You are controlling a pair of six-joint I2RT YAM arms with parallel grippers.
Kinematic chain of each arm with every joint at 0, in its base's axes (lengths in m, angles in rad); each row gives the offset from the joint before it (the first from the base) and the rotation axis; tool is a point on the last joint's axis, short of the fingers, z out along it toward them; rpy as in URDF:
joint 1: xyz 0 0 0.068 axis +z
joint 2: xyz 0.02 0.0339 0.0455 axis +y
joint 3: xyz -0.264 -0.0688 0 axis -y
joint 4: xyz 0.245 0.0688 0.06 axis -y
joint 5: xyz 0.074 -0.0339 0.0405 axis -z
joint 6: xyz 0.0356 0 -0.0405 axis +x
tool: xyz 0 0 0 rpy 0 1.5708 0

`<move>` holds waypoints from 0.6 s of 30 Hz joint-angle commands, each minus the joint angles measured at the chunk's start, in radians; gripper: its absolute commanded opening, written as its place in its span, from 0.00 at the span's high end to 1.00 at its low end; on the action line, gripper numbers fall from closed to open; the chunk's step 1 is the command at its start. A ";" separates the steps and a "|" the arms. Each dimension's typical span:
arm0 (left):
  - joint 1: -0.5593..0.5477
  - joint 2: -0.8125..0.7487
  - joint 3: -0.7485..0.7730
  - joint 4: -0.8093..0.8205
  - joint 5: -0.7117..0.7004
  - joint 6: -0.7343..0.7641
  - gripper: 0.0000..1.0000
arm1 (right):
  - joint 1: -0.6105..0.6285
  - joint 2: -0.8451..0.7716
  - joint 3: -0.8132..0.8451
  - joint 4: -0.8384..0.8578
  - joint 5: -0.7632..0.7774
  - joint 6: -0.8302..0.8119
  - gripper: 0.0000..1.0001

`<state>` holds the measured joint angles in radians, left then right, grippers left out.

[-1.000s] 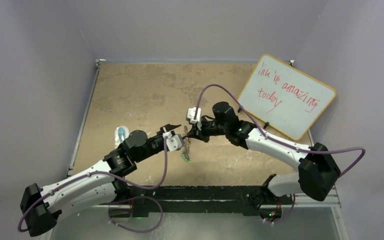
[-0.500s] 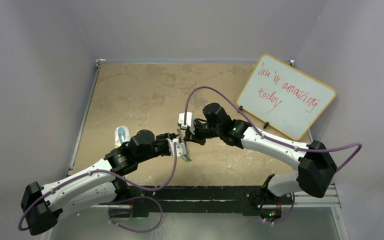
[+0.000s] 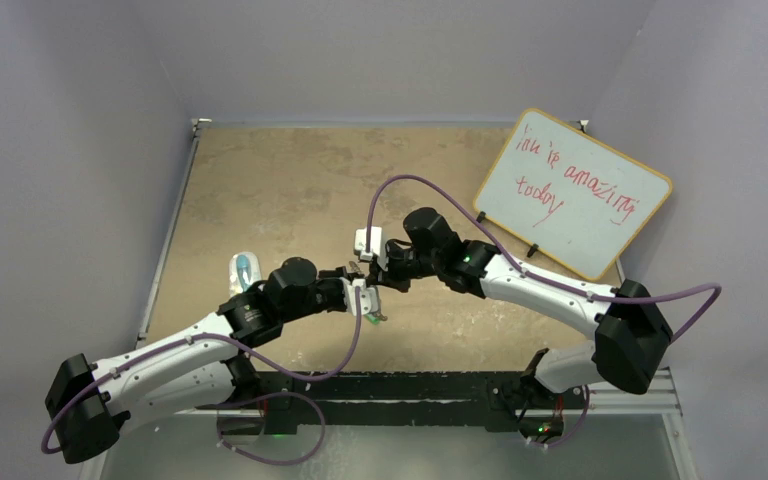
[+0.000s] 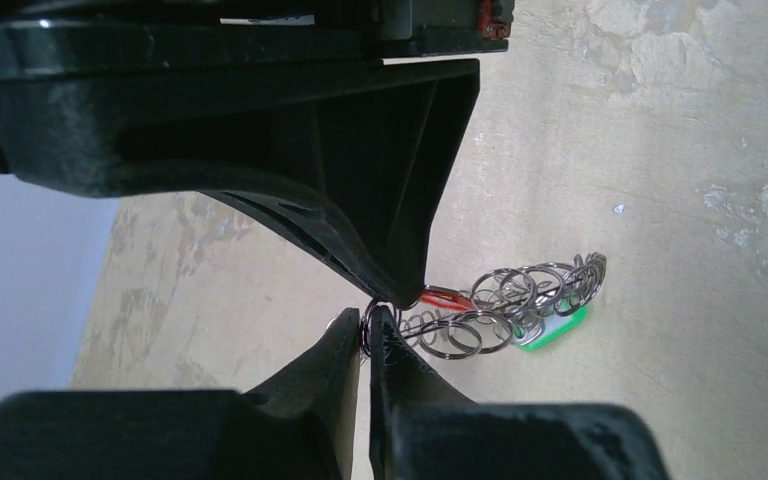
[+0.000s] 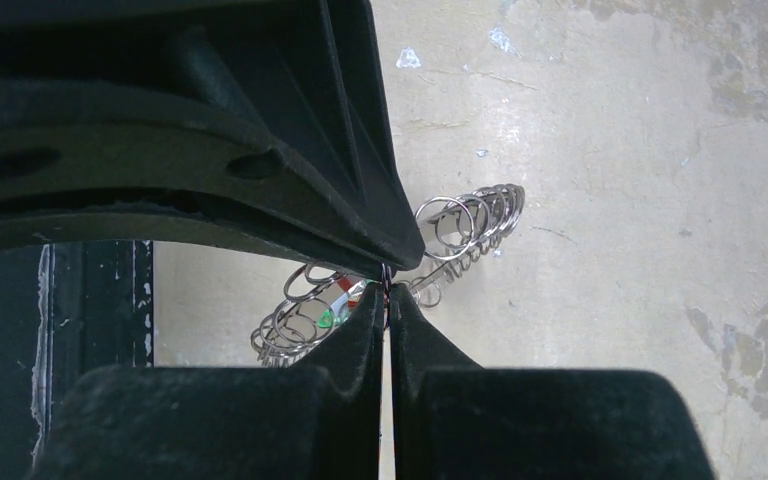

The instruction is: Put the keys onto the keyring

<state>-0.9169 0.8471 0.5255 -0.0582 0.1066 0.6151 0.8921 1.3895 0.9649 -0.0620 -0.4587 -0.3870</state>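
The keyring (image 4: 520, 300), a silvery ring fringed with small metal loops, hangs above the table between both grippers. My left gripper (image 4: 368, 322) is shut on its wire rim from the left. My right gripper (image 5: 387, 292) is shut on the rim too, its finger (image 4: 400, 200) showing as the black wedge in the left wrist view. The red-headed key (image 4: 445, 297) and the green-headed key (image 4: 552, 330) hang among the loops. From above, the left gripper (image 3: 358, 290) and right gripper (image 3: 372, 272) meet tip to tip, and the green-headed key (image 3: 373, 318) dangles below them.
A whiteboard (image 3: 573, 193) with red writing leans at the back right. A clear bluish plastic object (image 3: 244, 268) lies on the table beside the left arm. A black rail (image 3: 410, 385) runs along the near edge.
My left gripper has moved down to the ring and its jaws have closed on it. The right gripper has shifted a little left with the ring.
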 commanded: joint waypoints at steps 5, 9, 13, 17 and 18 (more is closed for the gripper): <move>0.001 0.021 0.028 -0.023 0.010 0.017 1.00 | 0.007 -0.011 0.036 0.024 0.006 -0.028 1.00; 0.001 -0.007 0.012 -0.024 -0.009 -0.003 1.00 | 0.008 -0.034 0.010 0.042 0.006 -0.012 1.00; 0.000 -0.071 -0.039 0.073 -0.044 -0.081 1.00 | -0.002 -0.065 -0.023 0.107 0.031 0.031 0.73; 0.000 -0.155 -0.131 0.242 -0.043 -0.192 1.00 | -0.061 -0.090 -0.065 0.183 -0.050 0.105 0.56; 0.001 -0.171 -0.154 0.287 -0.037 -0.230 1.00 | -0.079 -0.097 -0.075 0.201 -0.082 0.120 0.55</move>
<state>-0.9165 0.7433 0.4351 0.0196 0.0738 0.5270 0.8677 1.3384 0.9222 0.0246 -0.4538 -0.3431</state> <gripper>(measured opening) 0.006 0.425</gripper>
